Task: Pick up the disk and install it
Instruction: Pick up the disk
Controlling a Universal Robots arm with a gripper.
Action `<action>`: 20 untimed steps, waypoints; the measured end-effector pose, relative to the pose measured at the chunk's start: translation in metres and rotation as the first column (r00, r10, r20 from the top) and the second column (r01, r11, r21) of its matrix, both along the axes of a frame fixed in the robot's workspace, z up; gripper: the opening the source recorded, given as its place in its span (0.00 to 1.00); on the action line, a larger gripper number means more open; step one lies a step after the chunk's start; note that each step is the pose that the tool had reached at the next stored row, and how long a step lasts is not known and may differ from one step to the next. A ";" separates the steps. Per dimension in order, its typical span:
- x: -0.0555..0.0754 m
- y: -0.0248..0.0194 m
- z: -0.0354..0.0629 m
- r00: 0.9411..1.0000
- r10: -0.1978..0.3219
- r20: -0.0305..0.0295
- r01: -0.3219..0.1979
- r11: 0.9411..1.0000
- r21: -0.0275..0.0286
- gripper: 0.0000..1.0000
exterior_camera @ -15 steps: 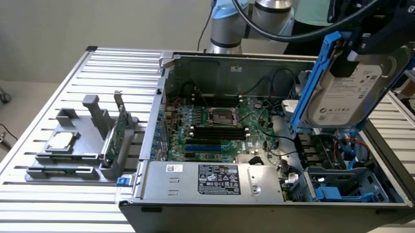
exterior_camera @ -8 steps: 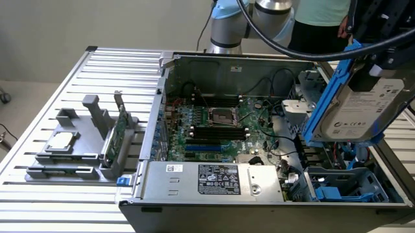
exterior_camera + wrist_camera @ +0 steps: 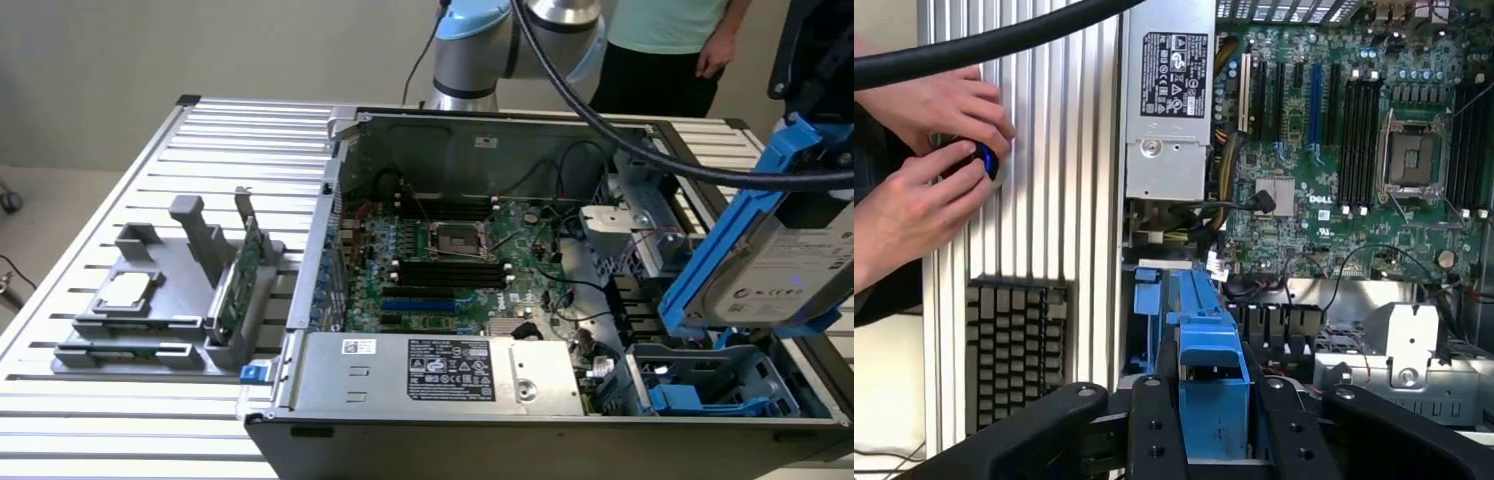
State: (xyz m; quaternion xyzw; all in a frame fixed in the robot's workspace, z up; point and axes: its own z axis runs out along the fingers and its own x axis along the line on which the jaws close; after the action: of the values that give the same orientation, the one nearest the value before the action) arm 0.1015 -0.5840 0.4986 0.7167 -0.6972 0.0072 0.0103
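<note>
Gripper (image 3: 1211, 410) clamped on disk (image 3: 781, 275), pinching the blue carrier's edges. Disk hangs tilted in the gripper over the open computer case (image 3: 454, 140), drive bay (image 3: 694, 398) just below. Likely stiff, fairly heavy, shock-sensitive; best held by carrier rails, not label face.

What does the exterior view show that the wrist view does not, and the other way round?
Exterior view: the white label on the disk, and a grey fixture with a silver chip and a green card. Wrist view: a person's hands on a small blue object, and a keyboard. Both: the disk's blue carrier, the motherboard and the power supply.
</note>
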 end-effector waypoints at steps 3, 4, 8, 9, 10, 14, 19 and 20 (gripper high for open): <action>0.003 -0.0089 -0.0054 1.000 0.000 0.000 0.000 1.000 0.000 0.32; 0.003 -0.0097 -0.0072 1.000 0.000 0.000 0.000 1.000 0.000 0.32; 0.003 -0.0096 -0.0145 1.000 0.000 0.000 0.000 1.000 0.000 0.32; 0.003 -0.0094 -0.0162 1.000 0.000 0.000 0.000 1.000 0.000 0.32; 0.003 -0.0092 -0.0180 1.000 0.000 0.000 0.000 1.000 0.000 0.32; 0.003 -0.0073 -0.0254 1.000 0.000 0.000 0.000 1.000 0.000 0.32; 0.003 -0.0017 -0.0345 1.000 0.000 0.000 0.000 1.000 0.000 0.32; 0.003 -0.0007 -0.0363 1.000 0.000 0.000 0.000 1.000 0.000 0.32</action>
State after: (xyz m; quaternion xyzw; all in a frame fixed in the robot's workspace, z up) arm 0.1049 -0.5847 0.4624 0.7168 -0.6972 0.0071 0.0104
